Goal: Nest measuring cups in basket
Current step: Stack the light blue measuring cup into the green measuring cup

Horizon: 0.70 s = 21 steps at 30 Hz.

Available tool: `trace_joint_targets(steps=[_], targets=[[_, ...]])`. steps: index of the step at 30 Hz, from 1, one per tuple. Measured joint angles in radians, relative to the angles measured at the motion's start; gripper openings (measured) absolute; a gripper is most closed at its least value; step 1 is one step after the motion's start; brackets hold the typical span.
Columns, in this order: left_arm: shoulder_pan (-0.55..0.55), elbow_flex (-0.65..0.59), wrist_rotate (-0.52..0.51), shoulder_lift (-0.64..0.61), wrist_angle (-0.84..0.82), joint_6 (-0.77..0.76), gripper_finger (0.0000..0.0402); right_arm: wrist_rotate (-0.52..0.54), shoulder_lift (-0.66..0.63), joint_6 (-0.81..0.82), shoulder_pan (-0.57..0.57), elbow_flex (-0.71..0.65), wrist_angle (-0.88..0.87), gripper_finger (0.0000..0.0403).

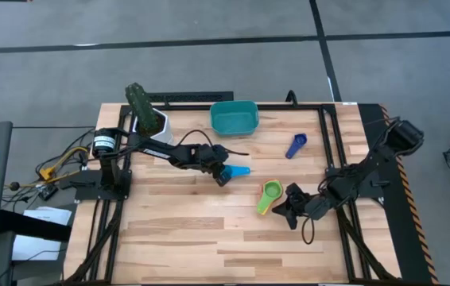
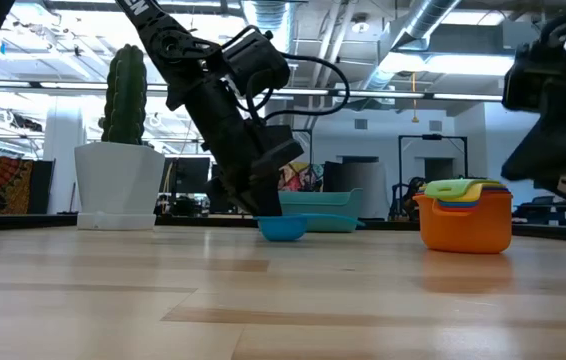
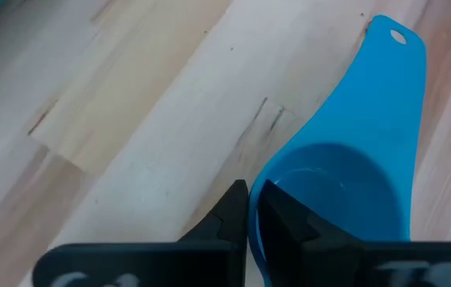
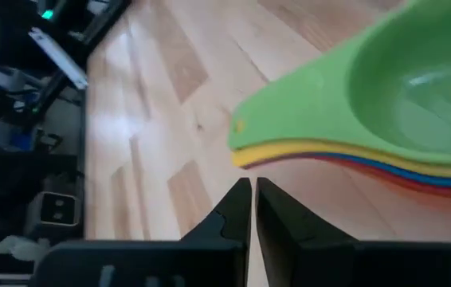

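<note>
Left end effector (image 3: 249, 209) pinches the rim of a light-blue measuring cup (image 3: 353, 183) on the pale wood table (image 1: 177, 230); the teal basket (image 1: 234, 117) lies beyond it. Right end effector (image 4: 252, 203), fingers slightly open, sits beside the nested cup stack (image 1: 270, 196). A ducted workshop ceiling (image 2: 383, 40) rises behind.

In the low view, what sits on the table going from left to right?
White pot with cactus → left gripper over the light blue cup → teal basket behind → nested cup stack → right gripper's arm at the edge.
</note>
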Motion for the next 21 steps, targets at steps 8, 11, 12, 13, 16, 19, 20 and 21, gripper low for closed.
trace_joint_targets(steps=[8,11,12,13,16,19,20,21], targets=[[0.000,0.007,0.036,0.000,-0.001,0.103,0.0006,-0.001,-0.131,-0.134,-0.037,0.000,-0.004,0.0014],[0.005,0.007,0.061,0.000,0.000,0.157,0.0004,-0.003,-0.184,-0.240,-0.070,0.001,-0.002,0.0014],[0.010,0.007,0.080,0.000,0.000,0.179,0.0003,-0.003,-0.201,-0.281,-0.086,0.001,0.004,0.0017],[0.015,0.007,0.098,0.000,0.000,0.202,0.0003,-0.003,-0.216,-0.324,-0.104,0.001,0.012,0.0021],[0.036,0.007,0.153,0.000,0.000,0.266,0.0004,-0.006,-0.255,-0.448,-0.163,0.000,0.038,0.0033],[0.055,0.007,0.190,-0.001,-0.004,0.325,0.0003,-0.009,-0.282,-0.558,-0.222,0.001,0.057,0.0038],[0.058,0.007,0.197,-0.001,-0.004,0.339,0.0003,-0.009,-0.287,-0.594,-0.242,0.001,0.058,0.0038],[0.062,0.007,0.206,-0.004,-0.006,0.349,0.0002,-0.009,-0.289,-0.627,-0.261,0.001,0.062,0.0036]])
